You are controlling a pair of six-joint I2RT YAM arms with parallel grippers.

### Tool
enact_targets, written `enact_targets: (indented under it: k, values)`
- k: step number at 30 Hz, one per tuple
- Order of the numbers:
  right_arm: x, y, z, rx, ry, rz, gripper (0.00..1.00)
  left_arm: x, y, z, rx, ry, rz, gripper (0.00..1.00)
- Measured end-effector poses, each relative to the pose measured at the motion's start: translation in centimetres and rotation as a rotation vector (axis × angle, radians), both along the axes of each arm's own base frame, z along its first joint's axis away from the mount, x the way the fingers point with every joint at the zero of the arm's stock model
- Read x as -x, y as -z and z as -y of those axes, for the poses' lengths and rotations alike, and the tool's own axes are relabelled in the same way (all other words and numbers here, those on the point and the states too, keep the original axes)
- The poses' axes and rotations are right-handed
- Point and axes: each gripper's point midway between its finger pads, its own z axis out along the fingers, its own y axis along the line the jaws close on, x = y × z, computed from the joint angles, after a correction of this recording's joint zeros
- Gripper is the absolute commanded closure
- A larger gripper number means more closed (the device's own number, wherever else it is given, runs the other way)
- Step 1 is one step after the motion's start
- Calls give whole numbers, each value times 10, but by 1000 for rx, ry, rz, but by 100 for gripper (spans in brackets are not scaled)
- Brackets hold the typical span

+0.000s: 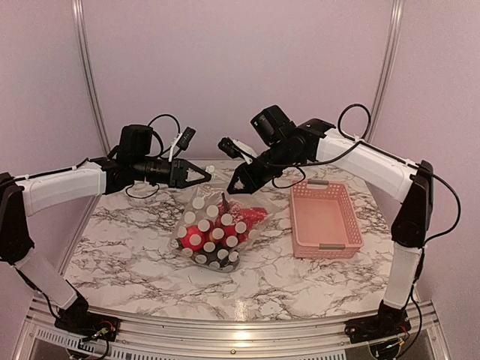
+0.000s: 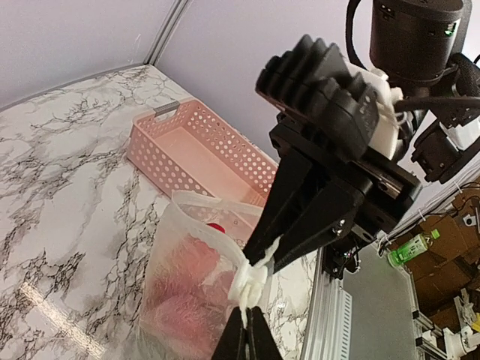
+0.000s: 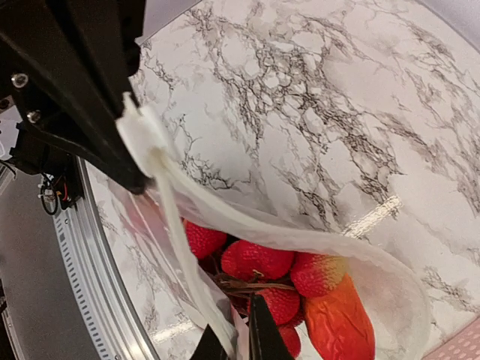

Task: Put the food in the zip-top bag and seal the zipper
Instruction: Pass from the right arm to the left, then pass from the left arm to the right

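Both grippers pinch the zipper [image 2: 250, 283] of the zip-top bag [image 1: 214, 229], food [image 3: 279, 300] inside.
Top view: bag lies on table [image 1: 135, 247] centre, left gripper [image 1: 208, 174] at its 11 o'clock, right gripper [image 1: 232, 186] at 12, pink basket [image 1: 325, 217] at 3, apart. Left wrist: left jaws pressed together on the strip, right gripper clamps it just above. Right wrist: mouth gapes between the holds; strawberries [image 3: 255, 260] and carrot [image 3: 341, 319] inside.
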Motion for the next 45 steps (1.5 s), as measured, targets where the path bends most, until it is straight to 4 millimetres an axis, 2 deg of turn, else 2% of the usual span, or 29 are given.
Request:
enact_targets:
  k: [4, 8, 14, 18, 22, 27, 30, 37, 45]
  values:
    - [-18, 5, 16, 15, 66, -15, 72, 2, -2, -6, -31, -23, 31, 97]
    - [-16, -4, 17, -8, 44, -3, 58, 5, -5, -11, -54, -36, 54, 96]
    - [13, -41, -5, -102, -75, 78, 56, 15, -13, -11, -63, -19, 100, 92]
    - [18, -60, -16, -157, -118, 118, 53, 23, -15, -9, -72, 9, 137, 91]
    - [16, -69, -20, -187, -130, 151, 52, 31, -10, -7, -101, 44, 152, 91]
    - [15, -69, -24, -198, -143, 161, 51, 38, -6, -4, -121, 75, 164, 93]
    - [17, -64, -28, -198, -167, 156, 52, 42, -4, -2, -127, 87, 163, 95]
    - [22, -46, -38, -207, -230, 111, 64, 48, -6, -4, -136, 101, 186, 96]
    - [31, -48, -42, -243, -283, 80, 86, 51, -4, -7, -157, 107, 200, 97]
